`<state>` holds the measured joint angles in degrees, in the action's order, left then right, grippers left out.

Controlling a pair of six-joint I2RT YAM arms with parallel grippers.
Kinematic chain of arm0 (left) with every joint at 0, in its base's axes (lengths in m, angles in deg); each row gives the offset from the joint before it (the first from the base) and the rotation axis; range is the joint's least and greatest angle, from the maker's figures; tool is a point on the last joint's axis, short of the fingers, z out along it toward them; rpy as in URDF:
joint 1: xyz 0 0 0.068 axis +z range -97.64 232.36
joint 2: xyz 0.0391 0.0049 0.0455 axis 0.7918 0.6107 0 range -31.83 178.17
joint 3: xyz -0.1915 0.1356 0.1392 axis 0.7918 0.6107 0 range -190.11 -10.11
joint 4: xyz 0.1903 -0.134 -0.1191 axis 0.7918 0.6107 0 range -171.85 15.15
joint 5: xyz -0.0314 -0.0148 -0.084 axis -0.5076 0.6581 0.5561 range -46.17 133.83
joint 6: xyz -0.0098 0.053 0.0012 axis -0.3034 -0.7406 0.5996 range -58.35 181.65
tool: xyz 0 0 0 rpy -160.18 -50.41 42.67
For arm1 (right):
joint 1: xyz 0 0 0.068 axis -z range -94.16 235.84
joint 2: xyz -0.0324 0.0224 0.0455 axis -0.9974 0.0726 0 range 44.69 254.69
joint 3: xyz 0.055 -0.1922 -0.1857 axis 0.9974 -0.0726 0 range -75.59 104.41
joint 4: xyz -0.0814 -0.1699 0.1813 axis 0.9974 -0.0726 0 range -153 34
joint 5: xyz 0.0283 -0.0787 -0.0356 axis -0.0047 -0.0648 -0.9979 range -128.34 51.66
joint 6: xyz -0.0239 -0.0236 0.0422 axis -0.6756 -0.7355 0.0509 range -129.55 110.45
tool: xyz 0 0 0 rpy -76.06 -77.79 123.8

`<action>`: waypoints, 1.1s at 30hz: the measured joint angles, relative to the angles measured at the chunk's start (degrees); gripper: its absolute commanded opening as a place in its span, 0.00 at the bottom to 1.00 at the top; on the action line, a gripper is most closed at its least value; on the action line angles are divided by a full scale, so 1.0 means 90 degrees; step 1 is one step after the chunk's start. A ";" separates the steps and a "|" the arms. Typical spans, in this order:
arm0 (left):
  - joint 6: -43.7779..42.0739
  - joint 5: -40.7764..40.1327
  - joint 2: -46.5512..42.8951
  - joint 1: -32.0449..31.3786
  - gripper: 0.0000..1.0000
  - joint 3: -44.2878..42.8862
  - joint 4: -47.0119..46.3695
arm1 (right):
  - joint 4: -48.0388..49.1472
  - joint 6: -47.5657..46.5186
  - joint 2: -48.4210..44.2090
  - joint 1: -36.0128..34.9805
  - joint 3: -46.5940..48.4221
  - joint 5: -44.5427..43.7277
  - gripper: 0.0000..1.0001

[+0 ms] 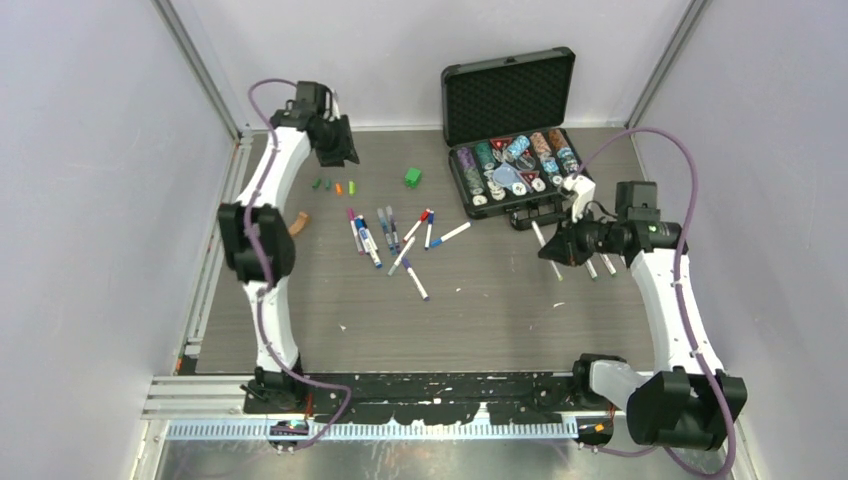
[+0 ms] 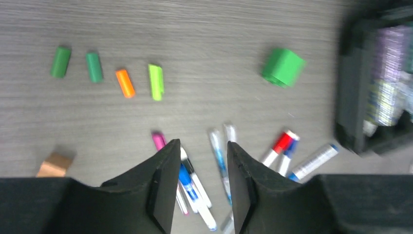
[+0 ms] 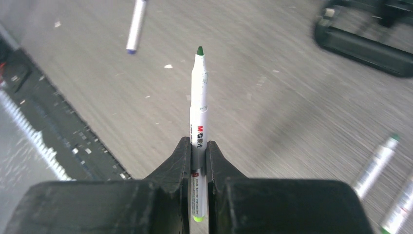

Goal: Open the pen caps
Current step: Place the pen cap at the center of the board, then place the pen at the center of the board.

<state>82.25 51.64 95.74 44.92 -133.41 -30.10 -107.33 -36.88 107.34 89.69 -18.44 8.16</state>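
Several loose pen caps lie in a row at the back left: dark green [image 2: 60, 61], green [image 2: 94, 67], orange [image 2: 125, 83] and light green [image 2: 156, 82]; from above the row [image 1: 333, 185] looks tiny. My left gripper [image 2: 203, 146] hovers over them and the pile of pens [image 1: 388, 236], open, with nothing between its fingers. My right gripper [image 3: 197, 144] is shut on a white pen [image 3: 198, 97] whose green tip is bare. In the top view that gripper [image 1: 563, 247] holds the pen [image 1: 547, 252] above the table's right side.
An open black case of poker chips [image 1: 515, 140] stands at the back right. A green cube [image 2: 283, 67] lies between the caps and the case. A small brown piece [image 2: 53, 165] sits at the left. Two more pens [image 1: 598, 267] lie near my right gripper.
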 measured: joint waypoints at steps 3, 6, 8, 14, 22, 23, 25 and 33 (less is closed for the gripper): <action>-0.0002 0.0342 -0.1535 0.0000 0.57 0.1185 -0.0583 | -0.0024 -0.0027 0.0002 0.0469 0.0155 -0.0474 0.00; -0.0015 0.0590 -0.2990 0.0002 0.70 0.2276 -0.1154 | -0.0163 -0.0311 0.0143 0.0945 0.0474 -0.1008 0.00; -0.0005 0.0748 -0.3849 0.0029 0.75 0.3021 -0.1530 | -0.0294 -0.0629 0.0401 0.1316 0.0743 -0.1362 0.00; 0.0199 0.1282 -0.5904 0.0333 0.79 0.5277 -0.2234 | -0.0491 -0.1717 0.1554 0.2290 0.1258 -0.2533 0.00; 0.0214 0.1596 -0.7771 0.0367 0.83 0.7283 -0.2497 | -0.0491 -0.2929 0.3412 0.2759 0.2025 -0.3779 0.01; 0.0211 0.1615 -0.7934 0.0367 0.83 0.7465 -0.2511 | -0.0500 -0.3021 0.3645 0.2773 0.2225 -0.3881 0.01; 0.0197 0.1639 -0.8109 0.0364 0.83 0.7701 -0.2540 | -0.0503 -0.3126 0.3995 0.2778 0.2545 -0.3983 0.01; 0.0046 0.1642 -0.8194 0.0367 0.82 0.8187 -0.2596 | -0.0466 -0.3162 0.5107 0.2776 0.3451 -0.4204 0.03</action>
<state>82.66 66.42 21.99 48.22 -59.73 -53.47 -111.53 -65.34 153.30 114.68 12.61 -29.68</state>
